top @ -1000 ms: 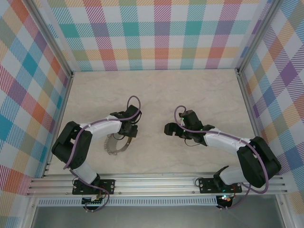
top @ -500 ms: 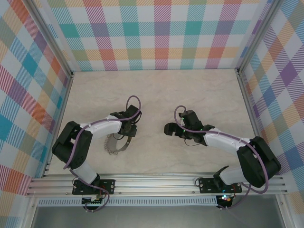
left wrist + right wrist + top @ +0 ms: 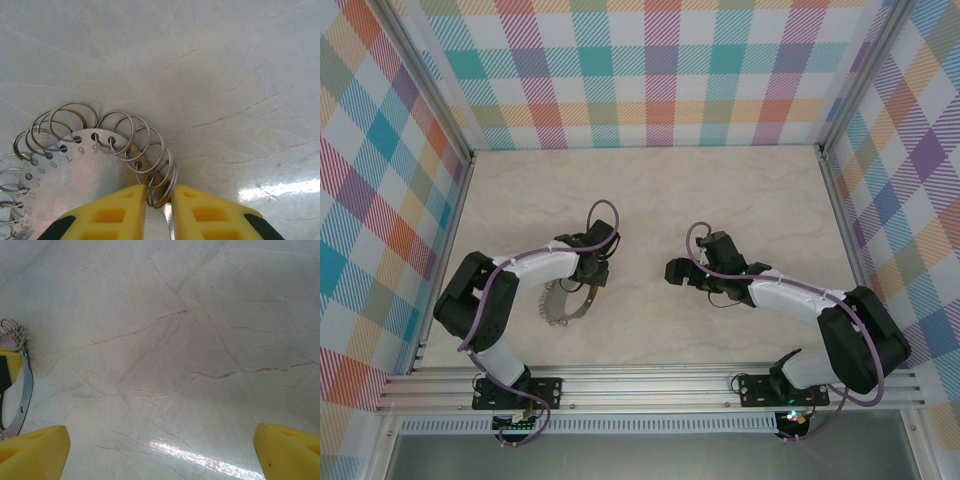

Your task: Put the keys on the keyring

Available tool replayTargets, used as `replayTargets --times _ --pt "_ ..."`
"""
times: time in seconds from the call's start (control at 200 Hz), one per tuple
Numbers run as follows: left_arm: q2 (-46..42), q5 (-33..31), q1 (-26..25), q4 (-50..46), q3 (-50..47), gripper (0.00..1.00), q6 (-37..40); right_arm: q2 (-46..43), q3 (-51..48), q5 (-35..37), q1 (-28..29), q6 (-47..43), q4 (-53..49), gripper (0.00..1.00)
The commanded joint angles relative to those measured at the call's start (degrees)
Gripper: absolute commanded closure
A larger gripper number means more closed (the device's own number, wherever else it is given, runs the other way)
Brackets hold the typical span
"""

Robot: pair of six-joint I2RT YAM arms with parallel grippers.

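Now we log left gripper point(image 3: 159, 192) nearly closed, pinching the keyring point(image 3: 80, 155) by its rim loops, ring flat on the worktop point(image 3: 225, 75). Right gripper point(image 3: 162, 450) spread wide, holding nothing; keyring off to its left.

The surface point(image 3: 720, 190) is pale cream with a marbled look, crossed by thin brownish veins that the wrist views show as fine branching lines. A bright patch of glare point(image 3: 195, 455) lies on it low in the right wrist view. Pastel checks of teal, orange, purple and yellow cover the back wall point(image 3: 660, 70), the left wall point(image 3: 370, 200) and the right wall point(image 3: 910, 180). Silver aluminium rails point(image 3: 650, 385) run along the near edge, and a slanted metal post point(image 3: 428, 80) rises at the back left corner.
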Motion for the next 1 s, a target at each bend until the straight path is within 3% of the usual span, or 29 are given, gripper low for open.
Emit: replayTargets --times 0.0,0.225,0.375,0.505,0.645,0.735,0.825,0.995 --pt "0.0 -0.6 -0.5 -0.5 1.4 0.83 -0.4 0.6 -0.4 -0.8 0.4 0.1 1.2 0.06" --pt "-0.2 0.1 -0.5 -0.9 2.0 1.00 0.1 0.6 0.0 -0.9 0.4 -0.1 0.9 0.06" --pt "-2.5 1.6 -0.5 -1.9 3.2 1.00 1.0 -0.1 1.6 0.0 0.4 -1.1 -0.9 0.06" --pt "-6.9 5.5 -0.4 -2.2 5.4 1.00 3.7 -1.8 4.2 5.1 0.4 -1.5 -2.8 0.03" --pt "-9.4 9.7 -0.5 -4.8 10.8 1.00 5.8 -6.0 4.8 8.3 0.2 -3.0 1.3 0.00" --pt "-10.2 14.8 -0.5 -5.0 13.6 1.00 8.8 -7.1 8.9 4.8 -0.8 -6.4 -0.8 0.00" --pt "-12.1 20.1 -0.2 -1.2 13.5 1.00 11.8 -7.5 11.5 -3.4 -2.7 -9.1 0.0 0.00" --pt "-13.3 30.6 0.4 5.7 13.5 1.00 15.7 -9.2 13.2 -16.9 -7.4 -9.0 5.1 0.09"
